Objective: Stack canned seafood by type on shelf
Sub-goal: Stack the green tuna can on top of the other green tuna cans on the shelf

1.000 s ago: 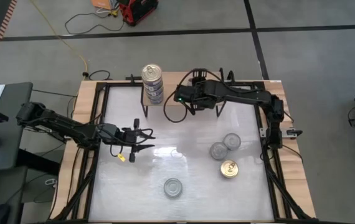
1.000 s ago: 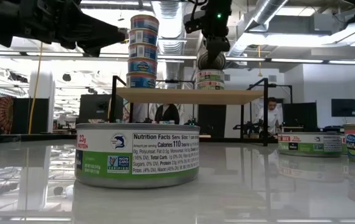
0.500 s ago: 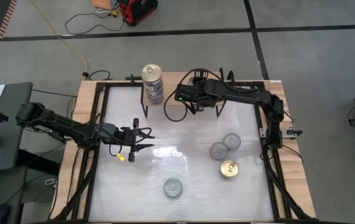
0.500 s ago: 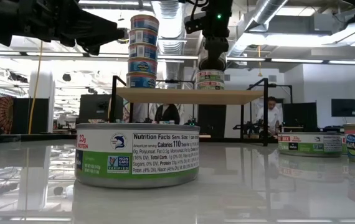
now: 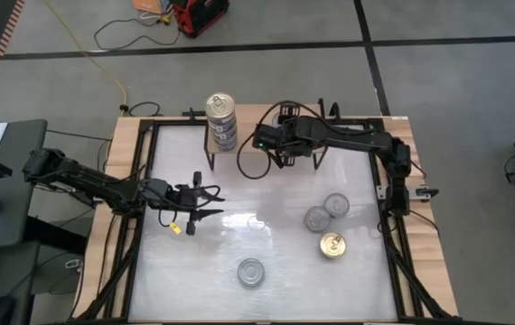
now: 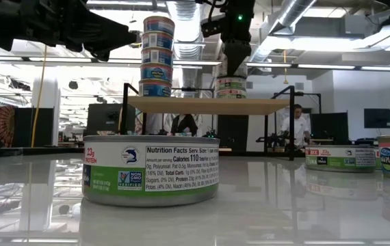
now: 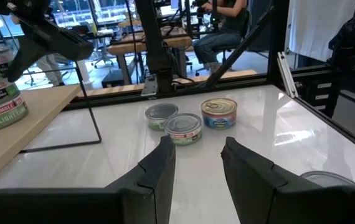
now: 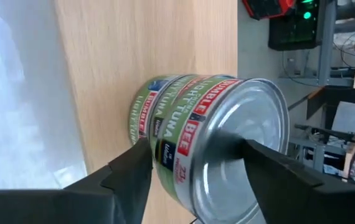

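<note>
Here, green-label can [image 8: 208, 124] reading "LIGHT TUNA", shelf [image 8: 134, 56]

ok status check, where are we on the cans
Right gripper over the green-label can just set on the shelf, fingers opening off it. Left gripper idle above the table, empty. Four-can stack stands on the shelf; four cans left on the table.

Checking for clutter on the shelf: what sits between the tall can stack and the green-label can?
Nothing; in the low view the shelf board is bare between the tall can stack and the green-label can.
</note>
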Controlling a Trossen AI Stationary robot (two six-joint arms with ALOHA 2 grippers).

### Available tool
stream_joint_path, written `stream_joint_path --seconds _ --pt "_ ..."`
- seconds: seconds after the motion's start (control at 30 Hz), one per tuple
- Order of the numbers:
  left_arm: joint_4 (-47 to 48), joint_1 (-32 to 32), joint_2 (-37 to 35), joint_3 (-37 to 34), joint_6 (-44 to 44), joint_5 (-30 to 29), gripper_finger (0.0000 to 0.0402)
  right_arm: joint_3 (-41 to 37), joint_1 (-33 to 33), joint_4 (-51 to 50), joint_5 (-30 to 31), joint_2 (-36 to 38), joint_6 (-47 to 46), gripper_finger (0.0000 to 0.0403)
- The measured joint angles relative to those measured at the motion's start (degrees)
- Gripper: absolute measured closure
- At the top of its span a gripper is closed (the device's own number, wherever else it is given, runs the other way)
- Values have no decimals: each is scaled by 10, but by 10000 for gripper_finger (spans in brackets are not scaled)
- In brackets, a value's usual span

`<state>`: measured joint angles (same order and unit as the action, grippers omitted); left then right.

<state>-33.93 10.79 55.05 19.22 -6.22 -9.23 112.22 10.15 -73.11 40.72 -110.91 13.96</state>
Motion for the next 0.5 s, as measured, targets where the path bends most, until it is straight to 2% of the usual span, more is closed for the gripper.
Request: stream_joint_path --seconds 0.5 --pt "1 0 0 0 -4 0 274 -1 -3 2 16 0 31 117"
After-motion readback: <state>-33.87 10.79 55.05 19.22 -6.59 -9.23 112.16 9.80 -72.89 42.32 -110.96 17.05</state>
